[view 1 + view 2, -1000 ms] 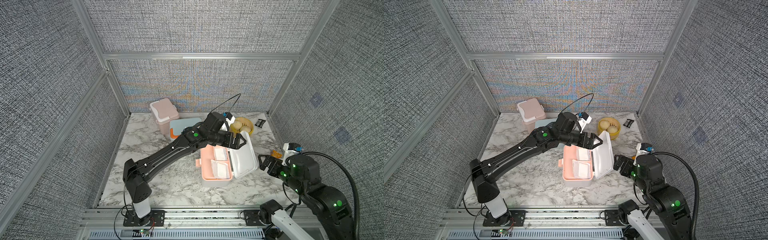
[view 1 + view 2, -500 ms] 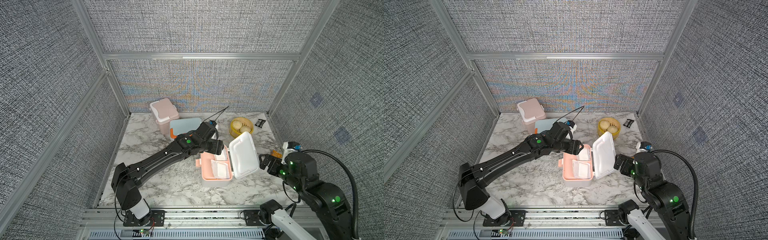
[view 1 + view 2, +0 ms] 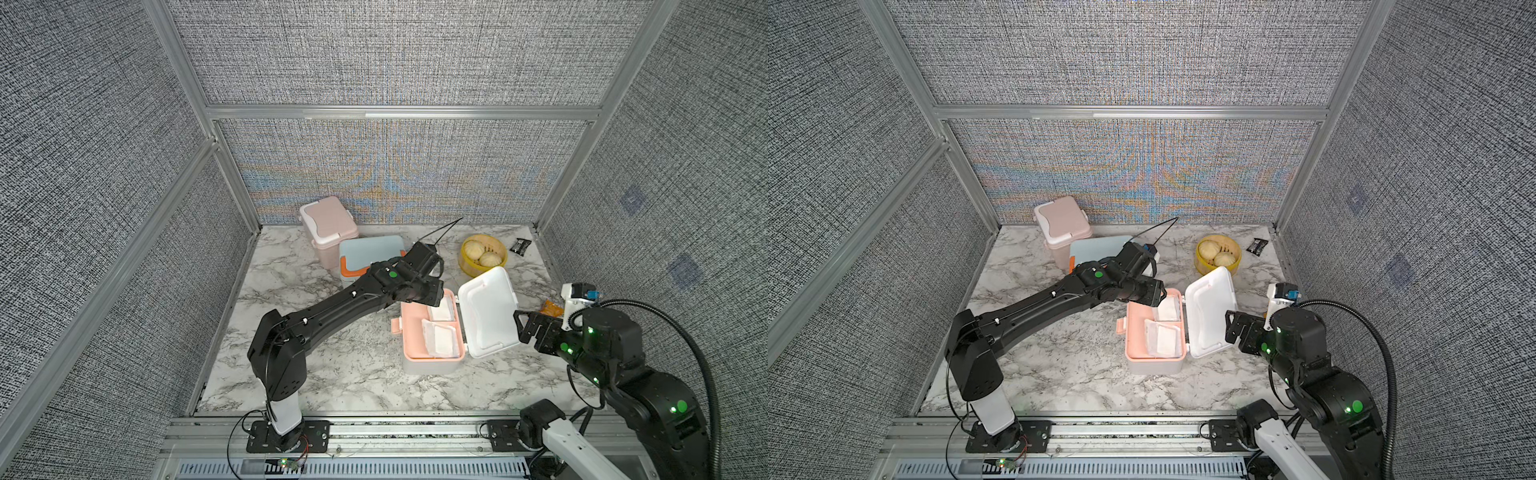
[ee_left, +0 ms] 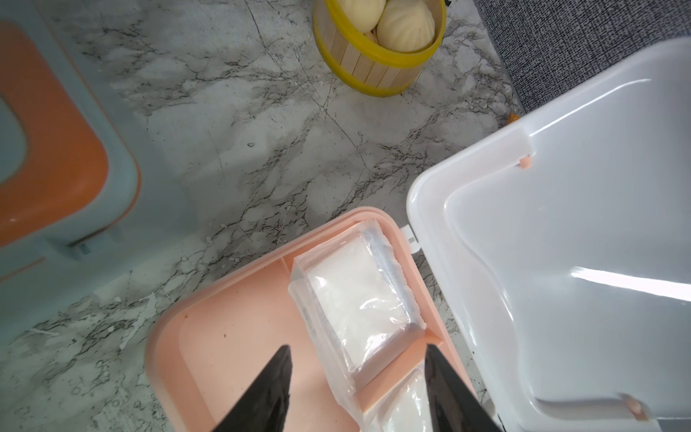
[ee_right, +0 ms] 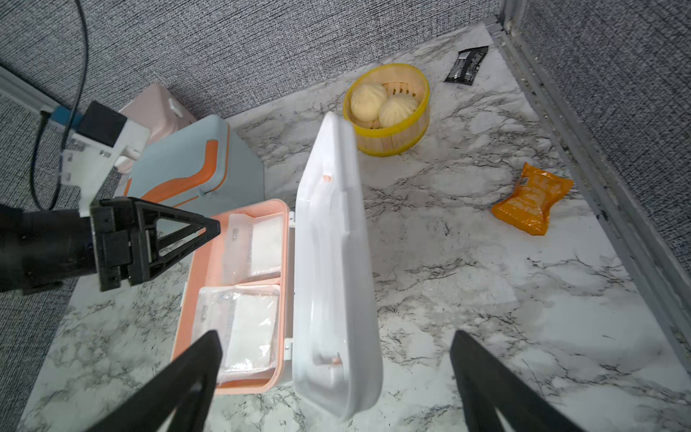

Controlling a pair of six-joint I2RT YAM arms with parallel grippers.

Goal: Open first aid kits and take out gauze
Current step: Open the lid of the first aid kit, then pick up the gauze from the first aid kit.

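Altogether three kits (image 3: 412, 332), two gauze pads (image 3: 443, 341)

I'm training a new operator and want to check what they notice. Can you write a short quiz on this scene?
1. True or false: all three kits are open.
2. How many gauze pads lie in the tray of the white kit? A) one B) two C) four
3. Which hand hangs over that tray?

Key:
1. False: the pink kit and the blue kit are closed.
2. B.
3. The left hand, jaws apart, over the far gauze pad.
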